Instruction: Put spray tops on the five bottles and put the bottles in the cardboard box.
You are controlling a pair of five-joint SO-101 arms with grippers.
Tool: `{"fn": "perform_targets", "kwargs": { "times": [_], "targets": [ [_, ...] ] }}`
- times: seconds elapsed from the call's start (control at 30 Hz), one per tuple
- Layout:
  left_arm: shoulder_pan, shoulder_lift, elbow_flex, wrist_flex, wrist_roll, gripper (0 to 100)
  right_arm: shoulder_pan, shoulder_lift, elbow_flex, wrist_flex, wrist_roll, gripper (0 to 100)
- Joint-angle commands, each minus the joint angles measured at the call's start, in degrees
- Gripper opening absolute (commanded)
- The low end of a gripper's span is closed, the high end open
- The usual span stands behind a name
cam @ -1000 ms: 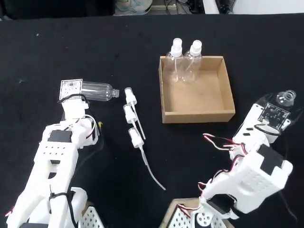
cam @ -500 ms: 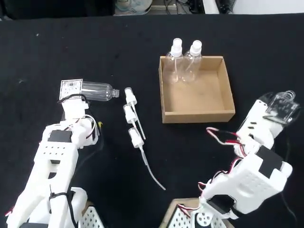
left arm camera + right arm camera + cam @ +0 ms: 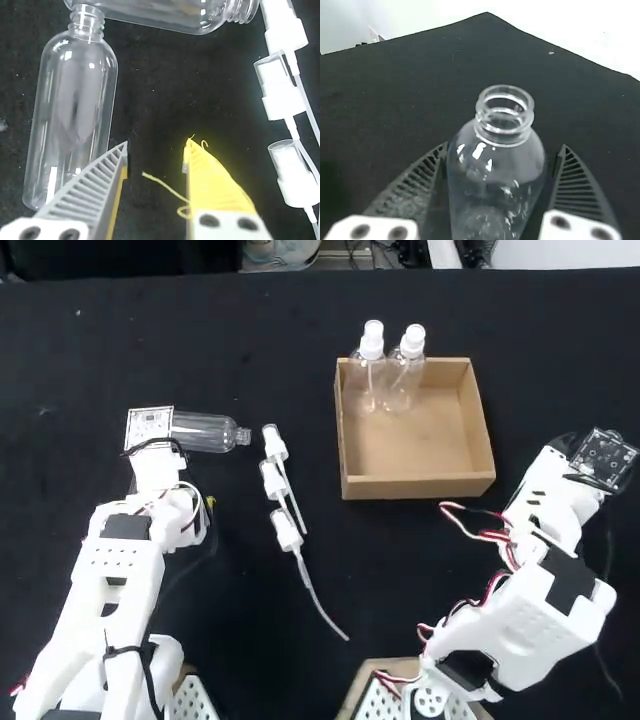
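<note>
Right gripper (image 3: 504, 150): it is open, with a clear bottle (image 3: 502, 145) between its two fingers. The bottle's mouth is open and is wearing no top.
Right arm (image 3: 545, 510): it is reaching out over the black table (image 3: 100, 340), off to the side of the cardboard box (image 3: 415, 485).
Left gripper (image 3: 156, 145): its fingers are spread apart and are holding nothing. It is hanging low over the table.
Near bottle (image 3: 70, 110): it is lying on its side just beside the gripper's grey finger (image 3: 102, 180). It is wearing no top.
Far bottle (image 3: 165, 12): it is lying on its side just past the near bottle, with its mouth pointing toward the spray tops.
Spray tops (image 3: 273, 480): three are lying in a row on the table, between the far bottle and the cardboard box. Their thin tubes are trailing out behind them.
Cardboard box: it is sitting on the table. Two capped bottles (image 3: 371, 370) are sitting inside it, against its far wall.
</note>
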Motion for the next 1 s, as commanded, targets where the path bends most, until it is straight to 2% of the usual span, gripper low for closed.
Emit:
{"fn": "perform_targets", "kwargs": {
  "times": [0.0, 0.17, 0.67, 0.97],
  "targets": [
    [0.3, -0.6, -0.5, -0.9, 0.3, 18, 0.4, -7.3, 1.3, -3.2, -0.2, 28.3],
    [0.3, -0.6, -0.5, -0.9, 0.3, 18, -1.0, -11.6, 4.5, -2.8, -0.2, 28.3],
    [0.3, -0.6, -0.2, -0.9, 0.2, 18, -0.6, -8.0, 2.7, 0.2, -0.1, 28.3],
    [0.3, -0.6, -0.4, -0.9, 0.2, 18, -0.7, -5.3, 2.5, -3.9, -0.1, 28.3]
  ]
}}
